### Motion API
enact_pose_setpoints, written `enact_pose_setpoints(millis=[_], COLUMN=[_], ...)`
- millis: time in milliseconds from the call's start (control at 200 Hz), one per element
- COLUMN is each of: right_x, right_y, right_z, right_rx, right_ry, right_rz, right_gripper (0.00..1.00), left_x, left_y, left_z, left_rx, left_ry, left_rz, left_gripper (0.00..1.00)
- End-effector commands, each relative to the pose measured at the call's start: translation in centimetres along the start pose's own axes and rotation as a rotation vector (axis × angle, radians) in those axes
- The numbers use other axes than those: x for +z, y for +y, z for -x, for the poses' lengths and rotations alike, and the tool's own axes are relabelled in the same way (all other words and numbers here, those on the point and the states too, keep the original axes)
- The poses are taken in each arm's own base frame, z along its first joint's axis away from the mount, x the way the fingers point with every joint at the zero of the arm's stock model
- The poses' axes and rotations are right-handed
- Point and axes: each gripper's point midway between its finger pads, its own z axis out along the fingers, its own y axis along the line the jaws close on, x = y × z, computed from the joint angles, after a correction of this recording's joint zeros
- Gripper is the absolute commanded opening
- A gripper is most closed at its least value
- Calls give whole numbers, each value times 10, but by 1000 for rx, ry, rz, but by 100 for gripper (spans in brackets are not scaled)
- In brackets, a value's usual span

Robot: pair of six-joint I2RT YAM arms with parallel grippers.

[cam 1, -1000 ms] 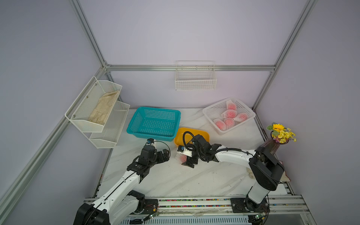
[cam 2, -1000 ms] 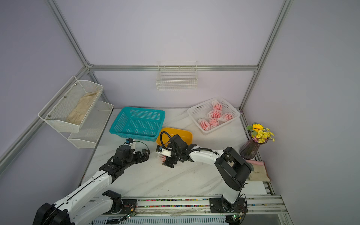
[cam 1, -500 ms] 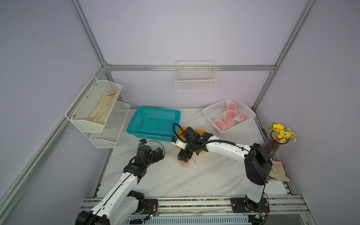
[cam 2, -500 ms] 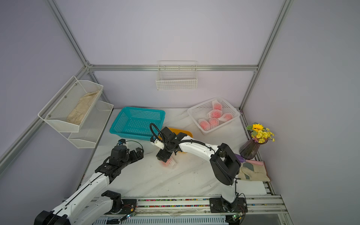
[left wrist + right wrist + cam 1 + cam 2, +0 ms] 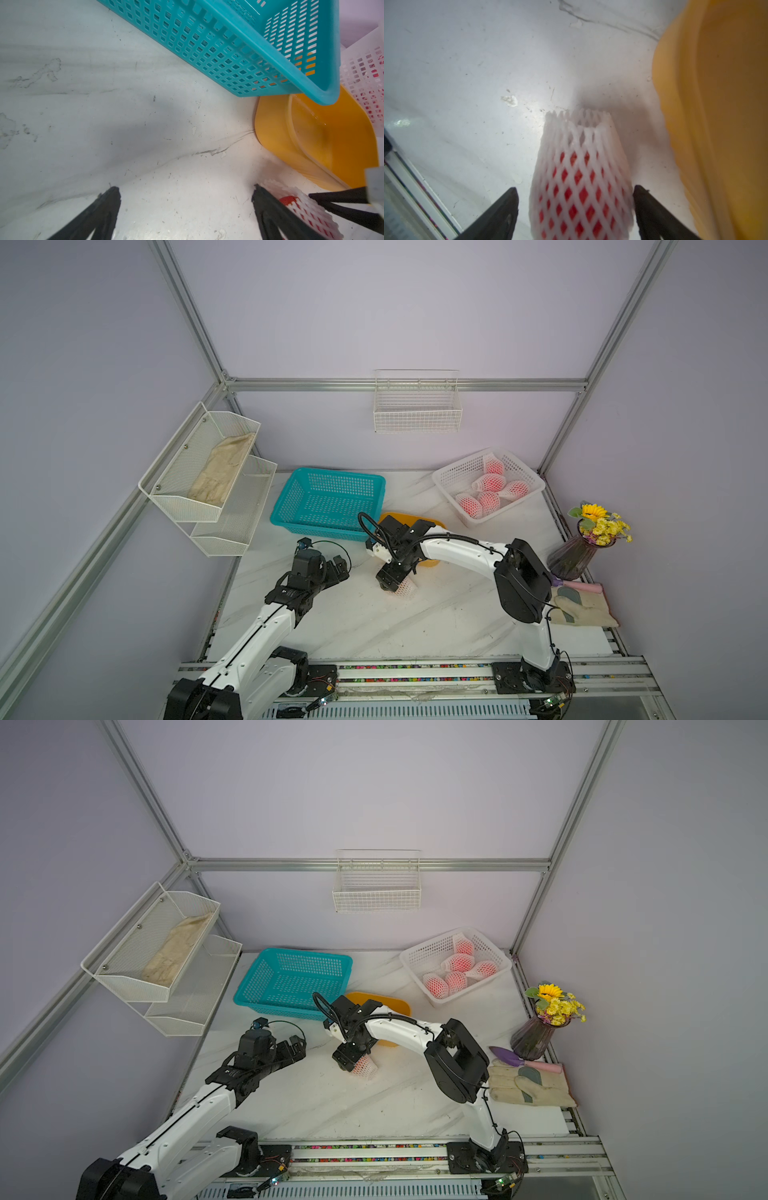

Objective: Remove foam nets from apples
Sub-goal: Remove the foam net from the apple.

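The netted apple [image 5: 583, 195] lies on the table [image 5: 374, 626] between the wide jaws of my right gripper [image 5: 573, 188], which straddle without visibly clamping it, the long axis of the foam net [image 5: 579, 128] running straight out from that wrist, empty end foremost; my left gripper [image 5: 186, 188], fully spread, stands near.

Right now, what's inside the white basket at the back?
Five apples lie in the white basket, each wrapped in a foam net. Only pink-red skin shows through the mesh. Their stems, and whatever lies beneath them, are covered.
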Motion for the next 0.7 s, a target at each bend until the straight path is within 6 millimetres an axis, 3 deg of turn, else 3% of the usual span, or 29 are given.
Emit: enact_pose_setpoints(millis=[0,160,310,520,640,695], right_x=[1,17,28,20,7,-2], right_y=[-2,-6,-7,-3,4,9], right_z=[-3,1,-3,-2,4,10], right_rx=[28,22,19,-19,-77,-125], right_ry=[47,56,82,52,-39,-106], right_rz=[-27,-34,-35,-18,16,28], right_gripper=[87,85,73,59,55,48], left_x=[-5,-3,-3,-3,-1,-1], left_y=[-7,-6,-6,-10,-18,-24], left_z=[11,9,9,9,5,4], left_rx=[-6,-5,-1,13,19,26], left_ry=[-34,-22,-16,9,45,64], left_rz=[-28,-25,-21,-36,-68,-94], left_gripper=[100,100,100,100,100,99])
